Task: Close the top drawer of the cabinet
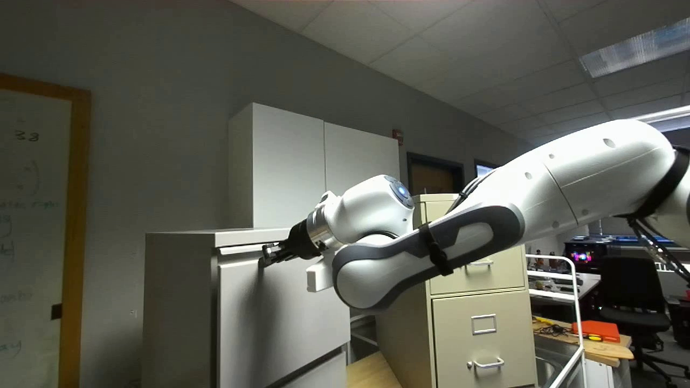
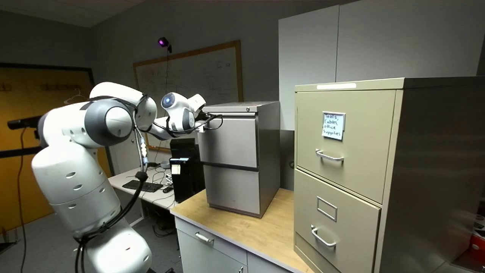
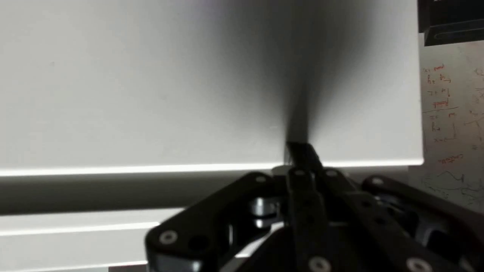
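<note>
The grey-white cabinet (image 1: 178,302) also shows upright on a counter (image 2: 269,159). Its top drawer has a plain white front (image 1: 302,318), also visible in an exterior view (image 2: 229,142) and filling much of the wrist view (image 3: 151,94). The drawer sits in or almost in the cabinet. A narrow dark gap shows along its side edge, and a recess runs above its upper edge. My gripper (image 1: 265,257) is shut and empty, fingertips together (image 3: 298,147) at the drawer front near its upper edge, toward one side. They touch or nearly touch it. The wrist hides the fingertips in an exterior view.
A lower drawer (image 2: 233,189) sits below. A beige filing cabinet (image 2: 344,136) with handles stands beside the cabinet, close to my arm in an exterior view (image 1: 485,339). A white two-door cupboard (image 1: 291,167) is behind. A wooden counter (image 2: 231,220) bears the cabinet.
</note>
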`<state>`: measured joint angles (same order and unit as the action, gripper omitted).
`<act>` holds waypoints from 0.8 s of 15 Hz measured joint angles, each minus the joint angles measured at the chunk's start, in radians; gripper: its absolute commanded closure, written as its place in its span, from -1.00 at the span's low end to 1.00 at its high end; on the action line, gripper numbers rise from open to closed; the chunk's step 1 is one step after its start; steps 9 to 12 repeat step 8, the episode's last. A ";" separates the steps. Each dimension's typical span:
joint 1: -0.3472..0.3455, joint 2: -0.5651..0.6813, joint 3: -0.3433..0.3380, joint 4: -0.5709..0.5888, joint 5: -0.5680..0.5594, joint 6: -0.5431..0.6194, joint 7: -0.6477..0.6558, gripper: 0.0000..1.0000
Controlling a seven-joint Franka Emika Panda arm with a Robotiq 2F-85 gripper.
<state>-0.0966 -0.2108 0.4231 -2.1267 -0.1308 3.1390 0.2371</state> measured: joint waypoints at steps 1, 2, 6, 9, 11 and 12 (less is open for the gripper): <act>0.000 0.020 0.000 0.022 -0.001 -0.008 0.000 1.00; 0.000 0.040 0.001 0.044 -0.002 -0.014 0.000 1.00; 0.002 0.087 0.003 0.102 -0.005 -0.048 -0.001 1.00; 0.004 0.087 0.003 0.114 -0.005 -0.076 -0.001 0.83; 0.004 0.087 0.003 0.114 -0.005 -0.076 -0.001 0.83; 0.004 0.087 0.003 0.114 -0.005 -0.076 -0.001 0.83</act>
